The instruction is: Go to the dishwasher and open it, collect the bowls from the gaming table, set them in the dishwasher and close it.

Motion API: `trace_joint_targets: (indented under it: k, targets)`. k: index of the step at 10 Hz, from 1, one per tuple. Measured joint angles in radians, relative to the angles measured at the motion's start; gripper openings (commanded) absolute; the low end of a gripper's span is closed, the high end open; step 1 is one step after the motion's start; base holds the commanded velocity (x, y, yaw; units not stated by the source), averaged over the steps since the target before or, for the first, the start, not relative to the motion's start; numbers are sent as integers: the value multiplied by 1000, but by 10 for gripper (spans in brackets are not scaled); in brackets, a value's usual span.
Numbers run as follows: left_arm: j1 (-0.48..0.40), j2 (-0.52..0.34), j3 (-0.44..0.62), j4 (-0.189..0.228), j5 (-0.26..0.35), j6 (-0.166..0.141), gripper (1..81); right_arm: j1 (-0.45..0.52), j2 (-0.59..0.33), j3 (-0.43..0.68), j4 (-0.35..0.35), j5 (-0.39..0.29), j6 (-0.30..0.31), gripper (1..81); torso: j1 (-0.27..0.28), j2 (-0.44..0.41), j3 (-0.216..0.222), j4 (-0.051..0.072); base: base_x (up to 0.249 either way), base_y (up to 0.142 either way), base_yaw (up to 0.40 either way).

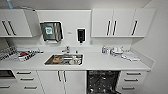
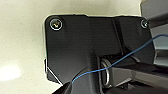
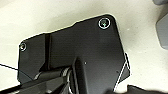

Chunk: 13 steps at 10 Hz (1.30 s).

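Under each wrist camera the robot's own dark plate hangs over a pale floor, and whether the left or the right jaws are released or clenched cannot be told. A thin blue cable [image 2: 130,53] crosses in front of the plate in the left wrist view.

Outward from there, the head view faces a white kitchen run. The dishwasher [image 1: 103,82] sits under the worktop [image 1: 100,62], right of centre, and its dark inside with grey wire racks is in plain sight, so it stands open. Just to its right is a stack of white drawers [image 1: 130,80]; to its left are white cabinet doors [image 1: 61,81] with bar handles, then more drawers [image 1: 24,80] further left.

Set into the worktop, left of the dishwasher and above the cabinet doors, is a steel sink [image 1: 64,59] holding some crockery, with a tap [image 1: 67,49] behind it. A dish rack [image 1: 15,54] with red and white items stands at the far left of the worktop. Near the right end sit a bottle [image 1: 104,49] and some white dishes [image 1: 117,51]. On the wall above are a steel paper-towel dispenser [image 1: 51,31], a dark soap dispenser [image 1: 81,35] and white upper cupboards [image 1: 113,23].
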Motion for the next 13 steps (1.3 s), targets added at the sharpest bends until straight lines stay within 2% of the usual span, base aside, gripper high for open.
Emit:
trace_joint_targets:
  k: [7,11,13]
  targets:
    - [1,105,-161,0,3,3,811,3,89,-122,0,-1,4,811,0,1,0,0,0,0,0]
    - [-5,187,-270,1,-2,3,811,3,109,-141,0,-1,3,811,0,1,0,0,0,0,0]
    - [-5,199,-277,1,-4,4,811,3,117,-139,0,-1,3,811,0,1,0,0,0,0,0]
